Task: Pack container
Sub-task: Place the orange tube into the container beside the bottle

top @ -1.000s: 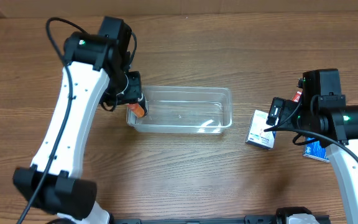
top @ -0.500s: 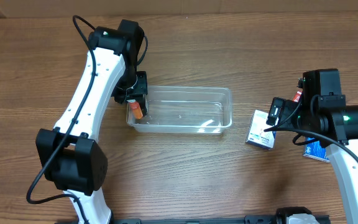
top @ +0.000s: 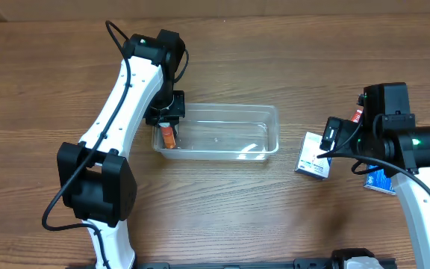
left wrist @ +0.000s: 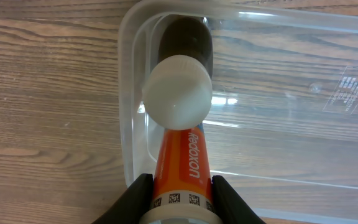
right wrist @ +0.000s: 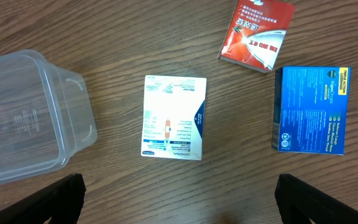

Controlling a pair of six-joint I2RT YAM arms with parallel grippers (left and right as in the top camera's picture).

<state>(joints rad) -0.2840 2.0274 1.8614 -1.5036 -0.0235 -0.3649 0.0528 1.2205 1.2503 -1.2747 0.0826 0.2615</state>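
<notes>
The clear plastic container [top: 222, 133] sits mid-table; it also shows in the left wrist view [left wrist: 278, 99] and the right wrist view [right wrist: 23, 124]. My left gripper [top: 168, 119] is shut on an orange tube with a white cap [left wrist: 182, 155] and holds it over the container's left end, cap pointing up. The tube shows orange in the overhead view [top: 169, 134]. My right gripper [right wrist: 179, 199] is open and empty, hovering above a white box [right wrist: 174, 117] on the table right of the container.
A white box [top: 312, 155] lies right of the container. A blue box [right wrist: 311, 109] and a red box [right wrist: 257, 34] lie further right; the right arm partly hides them in the overhead view.
My left arm has moved right and carried the orange tube from the container's left rim to just inside its left end. The right arm has not moved.
</notes>
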